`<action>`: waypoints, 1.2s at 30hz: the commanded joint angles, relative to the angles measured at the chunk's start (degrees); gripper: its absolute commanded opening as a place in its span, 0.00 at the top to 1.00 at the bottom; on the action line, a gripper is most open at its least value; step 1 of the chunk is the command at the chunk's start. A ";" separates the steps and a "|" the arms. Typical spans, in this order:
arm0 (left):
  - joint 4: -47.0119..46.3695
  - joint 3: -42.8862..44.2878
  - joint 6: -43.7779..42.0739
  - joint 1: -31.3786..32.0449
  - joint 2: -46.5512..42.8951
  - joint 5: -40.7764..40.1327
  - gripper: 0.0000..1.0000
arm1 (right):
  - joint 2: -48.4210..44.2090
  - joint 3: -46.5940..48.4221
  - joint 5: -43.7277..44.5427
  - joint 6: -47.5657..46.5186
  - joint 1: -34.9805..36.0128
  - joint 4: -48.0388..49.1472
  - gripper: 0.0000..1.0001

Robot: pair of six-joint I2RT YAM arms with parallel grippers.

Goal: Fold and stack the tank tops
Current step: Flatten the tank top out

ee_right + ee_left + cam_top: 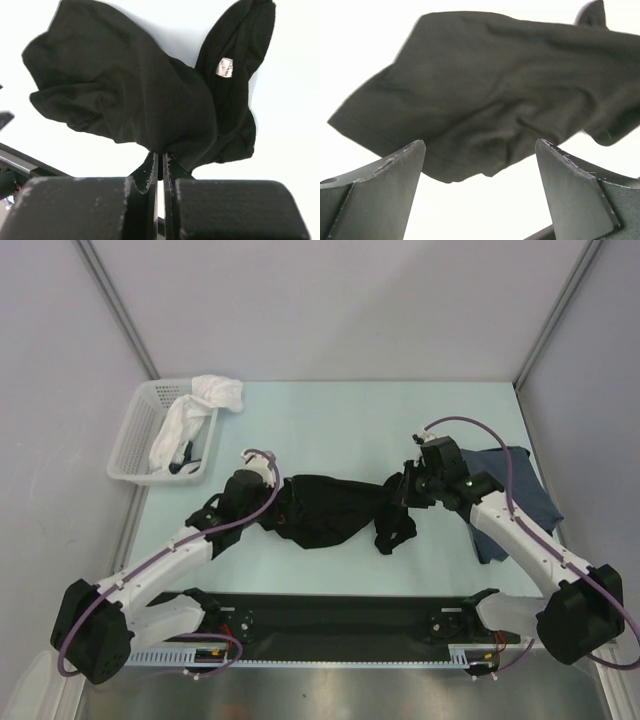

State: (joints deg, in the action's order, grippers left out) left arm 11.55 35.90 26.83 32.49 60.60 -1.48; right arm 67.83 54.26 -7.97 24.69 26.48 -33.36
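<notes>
**A:** In the middle of the table [330, 420], what's lying there?

**B:** The black tank top [330, 510] is lying there in a rumpled band, stretching sideways between the two arms.

**A:** Right side?

**B:** The right gripper [405, 490] is pinching the cloth's right end. In the right wrist view its fingers [150, 167] are pressing nearly together with a fold of black fabric [125, 100] bunching out from between them. A small white label [224, 67] is showing on the part sticking up. One strap loop [395, 535] is drooping onto the table below that gripper.

**A:** Left side?

**B:** The left gripper [275, 502] is sitting at the cloth's left end with its jaws spread wide. In the left wrist view [480, 145] the dark fabric [495, 90] is lying just past the fingertips and nothing is sitting between them. It's probably not touching, but the overhead angle is hiding the tips.

**A:** The other top?

**B:** The slate-blue tank top [520, 490] is lying flat near the right edge, partly under the right arm and well apart from the black one.

**A:** Anything else?

**B:** A white basket [135, 440] is sitting at the far left corner, with a white cloth [200, 405] spilling over its rim.
</notes>
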 commanded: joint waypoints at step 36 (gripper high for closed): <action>3.28 3.83 8.06 12.95 18.26 -11.33 1.00 | 6.62 -0.82 -6.71 -3.50 -3.28 5.33 1.00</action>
State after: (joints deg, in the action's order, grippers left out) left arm 12.14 37.01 33.54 45.17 81.25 -5.39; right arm 76.29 54.19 -14.48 22.33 23.49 -28.03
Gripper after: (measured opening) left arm 0.062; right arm 0.035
